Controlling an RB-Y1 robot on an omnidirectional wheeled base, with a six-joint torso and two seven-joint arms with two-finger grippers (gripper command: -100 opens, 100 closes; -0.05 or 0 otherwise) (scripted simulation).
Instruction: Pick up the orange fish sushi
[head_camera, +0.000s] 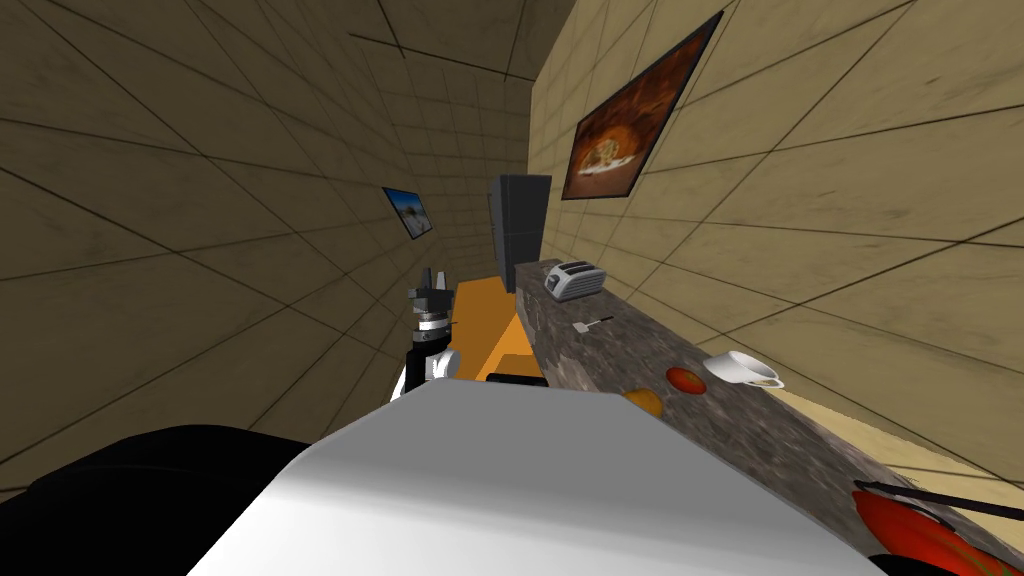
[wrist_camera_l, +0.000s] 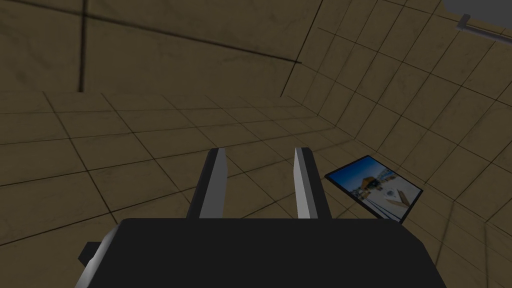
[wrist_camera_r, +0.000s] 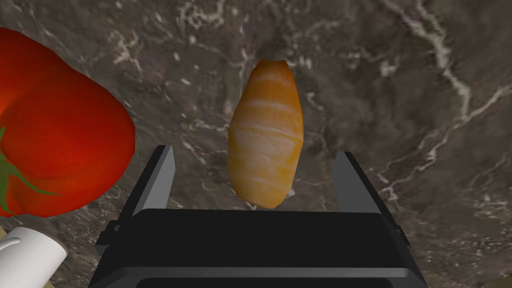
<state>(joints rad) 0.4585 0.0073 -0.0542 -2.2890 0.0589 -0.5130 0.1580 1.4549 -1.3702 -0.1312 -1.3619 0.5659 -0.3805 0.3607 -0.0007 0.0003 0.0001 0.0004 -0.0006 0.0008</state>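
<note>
Grey blades of our left gripper (wrist_camera_l: 259, 150) stand partly apart, nothing between them; the arm is raised left of the counter (head_camera: 600, 350). Orange fish sushi (wrist_camera_r: 265, 135) lies flat on that dark marbled counter, between the wide-open fingers of our right gripper (wrist_camera_r: 255, 155), touching neither. Red tomato (wrist_camera_r: 60, 140) sits just beside it, outside one finger. White cup (head_camera: 740, 369) stands past the tomato.

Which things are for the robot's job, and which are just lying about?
For the job: sushi; right tool, open around it.
Just lying about: tomato; toaster; cup; picture.
</note>
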